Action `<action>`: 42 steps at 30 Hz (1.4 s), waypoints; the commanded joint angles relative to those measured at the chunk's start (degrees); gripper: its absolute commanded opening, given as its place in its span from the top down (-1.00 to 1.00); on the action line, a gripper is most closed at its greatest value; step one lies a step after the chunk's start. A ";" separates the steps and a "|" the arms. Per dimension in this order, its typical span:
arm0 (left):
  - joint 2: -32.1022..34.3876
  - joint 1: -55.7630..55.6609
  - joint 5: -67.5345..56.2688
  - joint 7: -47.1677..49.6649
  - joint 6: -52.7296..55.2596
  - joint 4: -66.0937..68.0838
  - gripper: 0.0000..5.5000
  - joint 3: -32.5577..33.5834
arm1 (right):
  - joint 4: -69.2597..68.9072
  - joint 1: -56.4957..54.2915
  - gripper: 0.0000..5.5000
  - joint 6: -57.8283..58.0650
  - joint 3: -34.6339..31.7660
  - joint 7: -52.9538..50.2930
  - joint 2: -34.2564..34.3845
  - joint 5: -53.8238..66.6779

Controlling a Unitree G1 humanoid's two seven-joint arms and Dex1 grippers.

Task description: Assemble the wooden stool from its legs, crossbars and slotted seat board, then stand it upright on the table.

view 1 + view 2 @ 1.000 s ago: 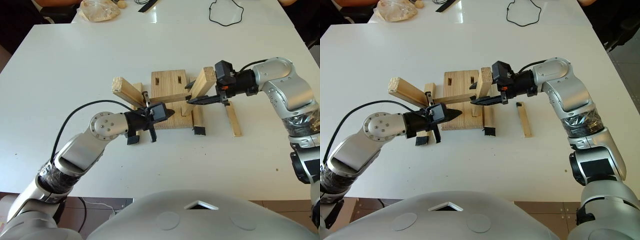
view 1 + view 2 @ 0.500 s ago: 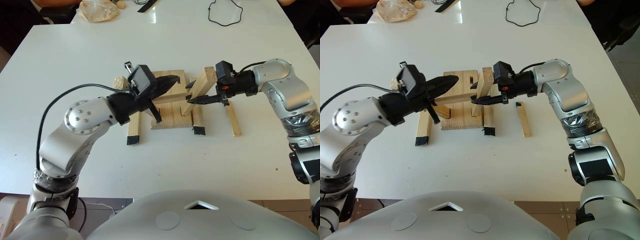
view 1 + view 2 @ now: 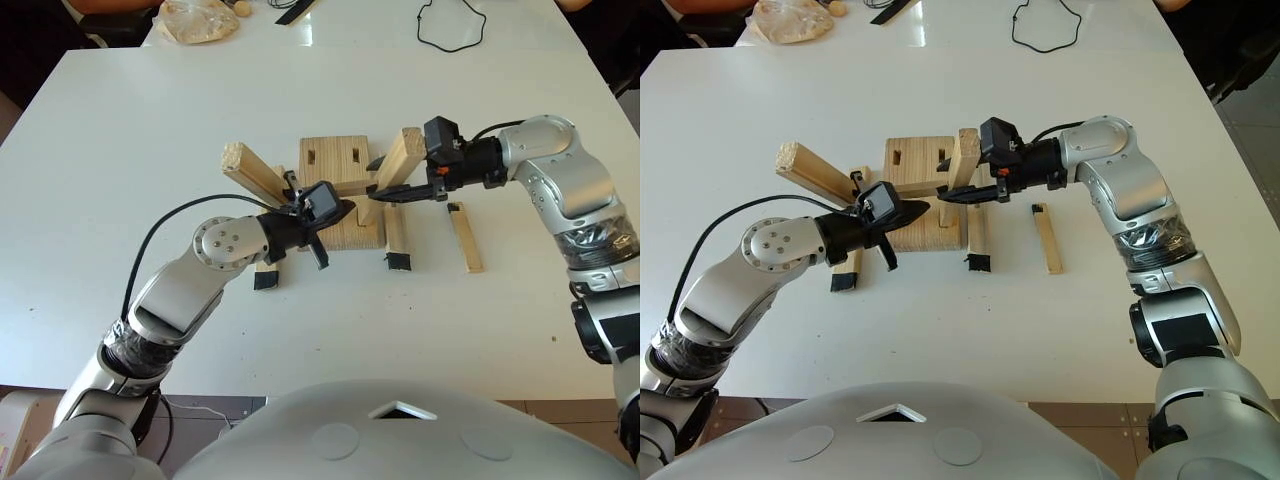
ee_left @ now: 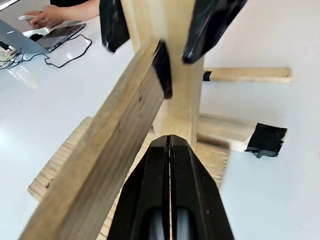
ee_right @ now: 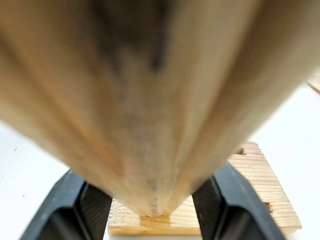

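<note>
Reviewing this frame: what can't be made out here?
1. Right wrist view: the pale wooden leg, blurred and close, hides whether its end sits in the square wooden seat board.
2. Head views: the left end effector covers the board's near-left corner.

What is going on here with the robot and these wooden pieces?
A two-armed robot is part-way through building a stool. Its right gripper has its jaws closed on a tilted pale wooden leg standing over the square slotted wooden seat board, which lies flat on the white table. A wooden crossbar meets that leg. The left gripper, jaws shut and empty, is beside the crossbar. A second wooden leg leans at the board's left, and a tape-tipped stick lies loose. The stool is not yet assembled.
</note>
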 commanded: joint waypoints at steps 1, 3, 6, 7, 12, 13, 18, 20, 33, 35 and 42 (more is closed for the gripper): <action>-5.06 -1.44 -7.27 -0.21 -0.65 -6.43 1.00 6.92 | 2.57 1.13 0.27 2.27 3.74 -0.35 -1.40 -7.67; -7.24 -2.87 -11.77 0.89 1.20 -9.81 1.00 10.67 | 3.24 1.43 0.27 1.94 3.73 -0.35 -1.60 -8.15; -8.41 -4.43 -17.23 2.37 4.56 -13.63 1.00 14.58 | 3.93 1.53 0.27 1.62 3.75 -0.31 -1.54 -8.36; -8.01 -4.59 -17.33 2.76 5.47 -13.85 1.00 14.90 | 4.14 1.53 0.27 1.50 3.78 -0.35 -1.50 -8.44; -3.41 -3.06 -3.63 5.24 5.51 -1.81 1.00 4.20 | 4.62 1.03 0.27 1.32 3.99 -0.34 -1.04 -8.62; -3.45 -2.41 -2.59 4.66 4.72 -0.10 1.00 2.54 | 4.70 0.96 0.27 1.22 4.02 -0.29 -1.02 -8.66; -3.62 1.27 -0.20 1.80 2.21 0.87 1.00 -3.34 | 5.27 0.33 0.27 0.95 3.83 -0.32 -0.78 -8.83; -4.87 1.36 -1.32 2.30 1.89 0.44 1.00 -1.39 | 5.35 0.37 0.27 0.97 3.64 -0.75 -0.63 -8.84; -7.03 -19.29 -28.68 24.78 1.19 8.49 1.00 52.01 | 0.86 7.22 0.27 2.93 0.91 -4.49 -1.84 -7.78; 0.50 -9.17 -27.11 15.66 3.99 10.89 1.00 52.10 | -0.83 8.94 0.27 3.73 0.52 -5.76 -1.76 -7.31; -0.03 10.30 -33.82 -2.29 6.34 -1.44 1.00 37.75 | -5.36 11.65 0.27 6.49 1.44 -7.14 -1.24 -6.56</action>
